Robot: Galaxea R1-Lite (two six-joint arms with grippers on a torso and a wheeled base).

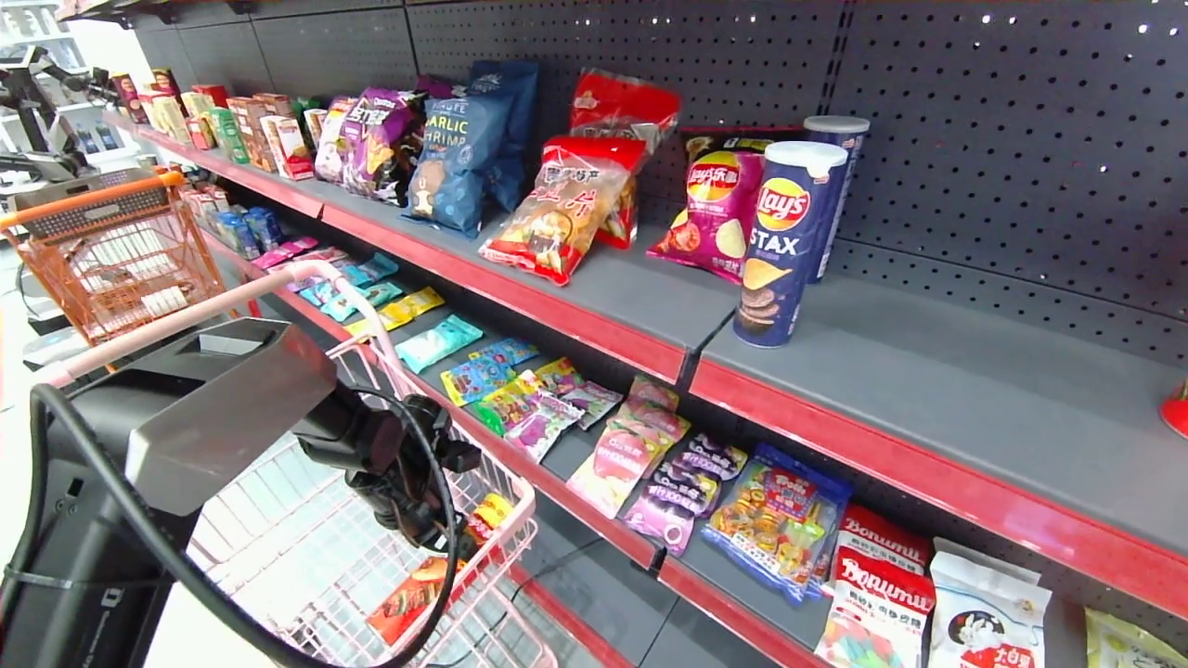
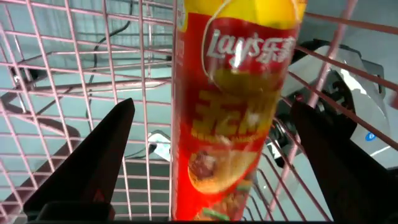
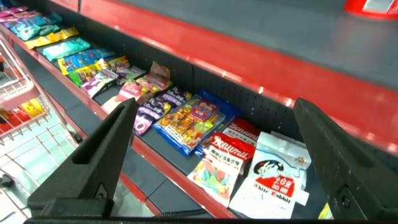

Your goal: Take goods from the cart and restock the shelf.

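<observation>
Your left gripper (image 2: 211, 106) is down inside the pink cart (image 1: 520, 492), fingers spread wide with the red chip can (image 2: 227, 124) between them and a gap on both sides, so nothing is grasped. The can lies in the cart by the side nearest the shelf (image 1: 928, 390). Your right gripper (image 3: 214, 104) is also spread and empty, facing the snack packs (image 3: 193, 121) on a lower tier.

Left arm (image 1: 213, 427) boxy, grey-black — looped black cable (image 1: 39, 401); left claw (image 2: 208, 109) black.
</observation>
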